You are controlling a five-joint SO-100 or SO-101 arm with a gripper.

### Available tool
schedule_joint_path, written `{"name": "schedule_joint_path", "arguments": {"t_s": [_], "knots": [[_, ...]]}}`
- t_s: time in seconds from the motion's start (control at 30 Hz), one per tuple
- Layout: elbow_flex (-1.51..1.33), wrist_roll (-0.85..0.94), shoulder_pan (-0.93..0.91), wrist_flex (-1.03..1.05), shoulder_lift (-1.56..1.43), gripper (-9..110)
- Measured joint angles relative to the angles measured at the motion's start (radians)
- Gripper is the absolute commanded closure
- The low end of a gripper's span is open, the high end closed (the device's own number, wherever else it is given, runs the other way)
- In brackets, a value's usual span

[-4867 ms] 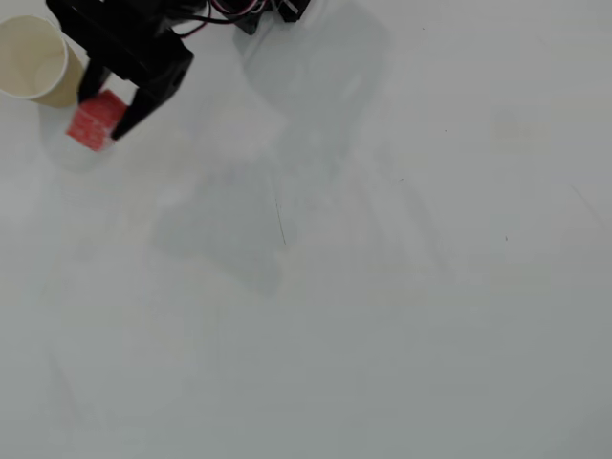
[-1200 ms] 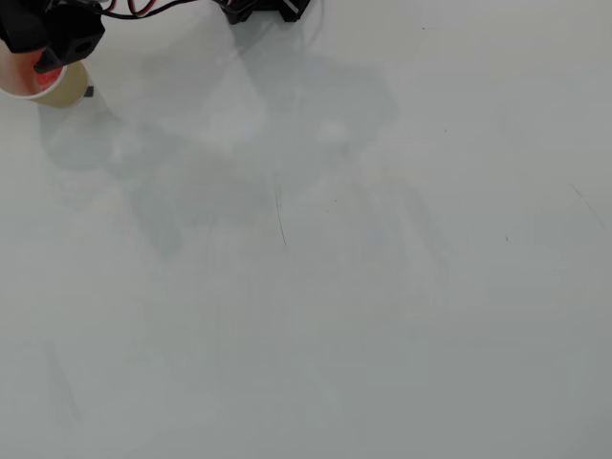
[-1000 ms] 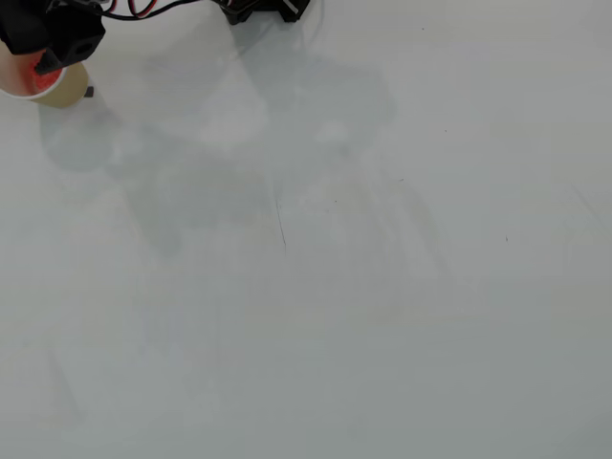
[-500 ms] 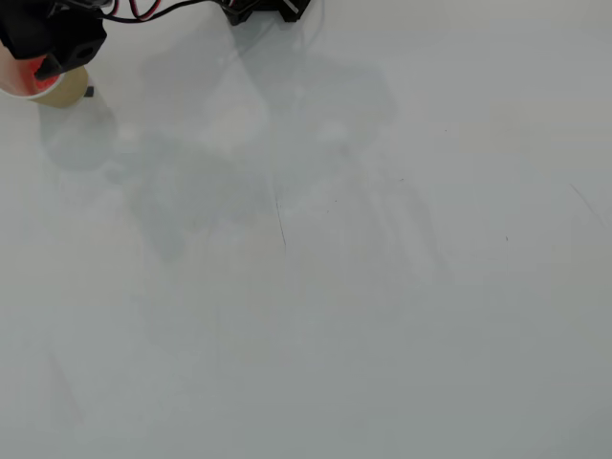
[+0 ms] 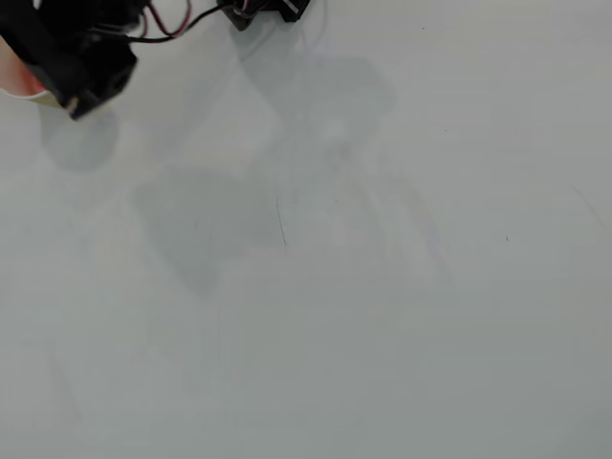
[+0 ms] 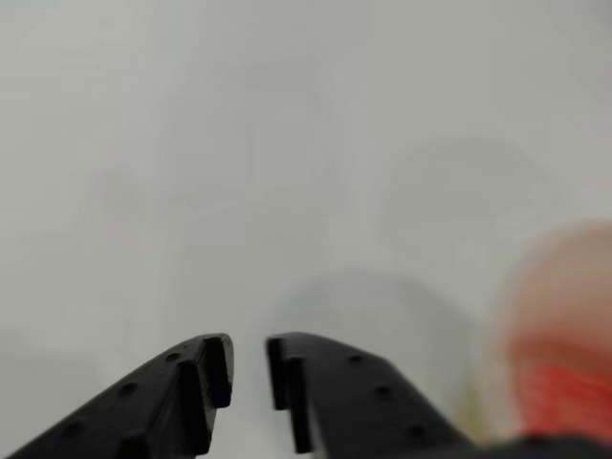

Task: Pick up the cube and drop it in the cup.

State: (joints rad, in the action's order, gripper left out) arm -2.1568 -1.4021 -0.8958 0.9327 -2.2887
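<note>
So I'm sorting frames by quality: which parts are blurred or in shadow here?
Wrist view: the tan paper cup and the red speckled cube inside it are smeared and out of focus, while the black gripper is fairly sharp. Overhead view: soft, diffuse arm shadows on the white table, no glare.

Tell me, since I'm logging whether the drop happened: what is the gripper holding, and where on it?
Nothing. In the wrist view the gripper shows an empty gap between its fingertips, and the cube lies blurred inside the cup, apart from the fingers.
</note>
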Motion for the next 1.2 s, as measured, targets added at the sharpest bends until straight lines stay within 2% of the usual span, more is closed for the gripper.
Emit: {"name": "schedule_joint_path", "arguments": {"t_s": [0.1, 0.5, 0.77, 1.2], "knots": [[-0.066, 0.0, 0.12, 0.0, -0.095, 102], [-0.617, 0.0, 0.657, -0.017, -0.673, 101], [-0.752, 0.0, 0.807, 0.006, -0.802, 101], [-0.861, 0.0, 0.91, 0.183, -0.811, 98]]}}
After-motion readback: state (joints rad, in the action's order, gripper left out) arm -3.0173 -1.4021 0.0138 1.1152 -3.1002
